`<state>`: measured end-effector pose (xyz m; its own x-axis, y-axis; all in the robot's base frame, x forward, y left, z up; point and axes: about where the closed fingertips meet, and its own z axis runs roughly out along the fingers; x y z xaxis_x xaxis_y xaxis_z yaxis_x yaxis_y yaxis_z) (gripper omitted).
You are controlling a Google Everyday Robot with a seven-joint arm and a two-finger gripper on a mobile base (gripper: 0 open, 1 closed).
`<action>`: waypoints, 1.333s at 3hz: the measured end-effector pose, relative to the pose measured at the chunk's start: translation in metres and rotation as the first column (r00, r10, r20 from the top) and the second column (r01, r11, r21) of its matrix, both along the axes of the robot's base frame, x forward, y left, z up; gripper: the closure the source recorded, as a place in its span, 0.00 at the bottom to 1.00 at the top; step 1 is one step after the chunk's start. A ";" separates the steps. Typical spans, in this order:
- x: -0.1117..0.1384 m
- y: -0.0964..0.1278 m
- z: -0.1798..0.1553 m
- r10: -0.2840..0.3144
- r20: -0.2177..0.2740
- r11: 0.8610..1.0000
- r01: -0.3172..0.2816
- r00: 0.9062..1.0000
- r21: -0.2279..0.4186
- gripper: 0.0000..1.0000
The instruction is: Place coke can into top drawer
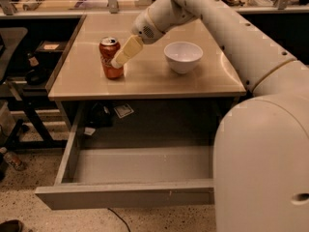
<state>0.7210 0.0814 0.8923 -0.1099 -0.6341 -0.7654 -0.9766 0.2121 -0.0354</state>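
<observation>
The coke can (109,57), red with a silver top, stands upright on the left part of the beige tabletop (145,79). My gripper (117,62) reaches down from the upper right on the white arm, and its beige tip lies against the can's right side, low on the can. The top drawer (120,195) is pulled open below the tabletop. Its grey inside holds a black item and a card at the back left, and its long front panel faces me.
A white bowl (183,56) stands on the tabletop to the right of the can. My white body (260,168) fills the right foreground and covers the drawer's right end. A card (124,110) lies in the drawer, and a bottle (12,159) on the floor at left.
</observation>
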 end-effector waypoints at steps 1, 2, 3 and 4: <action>0.007 0.015 0.005 0.021 -0.003 1.000 -0.021 1.000 0.011 0.00; 0.010 0.028 0.005 0.033 -0.030 0.999 -0.032 0.999 0.023 0.00; 0.008 0.042 0.000 0.047 -0.066 0.999 -0.045 0.997 0.024 0.00; 0.006 0.052 -0.007 0.053 -0.099 0.998 -0.050 0.994 0.034 0.00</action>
